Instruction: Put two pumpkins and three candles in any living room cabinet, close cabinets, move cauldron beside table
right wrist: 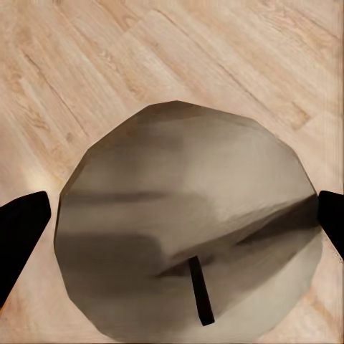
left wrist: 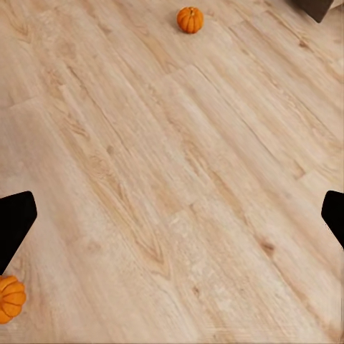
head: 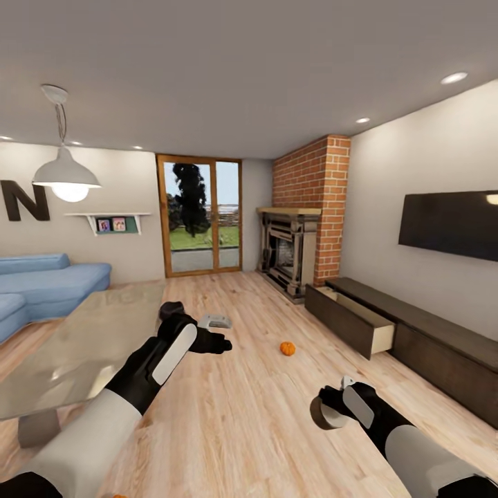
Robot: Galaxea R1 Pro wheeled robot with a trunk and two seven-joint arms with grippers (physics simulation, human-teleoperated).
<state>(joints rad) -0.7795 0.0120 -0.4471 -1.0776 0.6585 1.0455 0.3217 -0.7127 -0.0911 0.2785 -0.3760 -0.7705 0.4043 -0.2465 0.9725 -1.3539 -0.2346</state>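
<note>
My right gripper [head: 328, 404] hangs low over the floor, shut on a pale grey round candle [right wrist: 186, 222] with a black wick; the candle [head: 320, 418] sits between its fingertips [right wrist: 21, 236]. My left gripper [head: 223, 344] is open and empty above bare floor. One orange pumpkin [head: 287, 348] lies on the floor between my arms and the cabinet [head: 436, 339], whose far pull-out front [head: 349, 321] stands open. The left wrist view shows that pumpkin [left wrist: 190, 19] far off and a second pumpkin [left wrist: 10, 298] beside one fingertip [left wrist: 18, 222]. The glass-topped table [head: 76, 346] is to my left. The cauldron is partly hidden behind my left gripper.
A small pale grey object [head: 216, 321] lies on the floor beyond my left gripper. A blue sofa [head: 41, 280] stands behind the table. The brick fireplace [head: 294, 249] is at the far right corner, and a TV [head: 449, 225] hangs above the cabinet. Open wooden floor stretches ahead.
</note>
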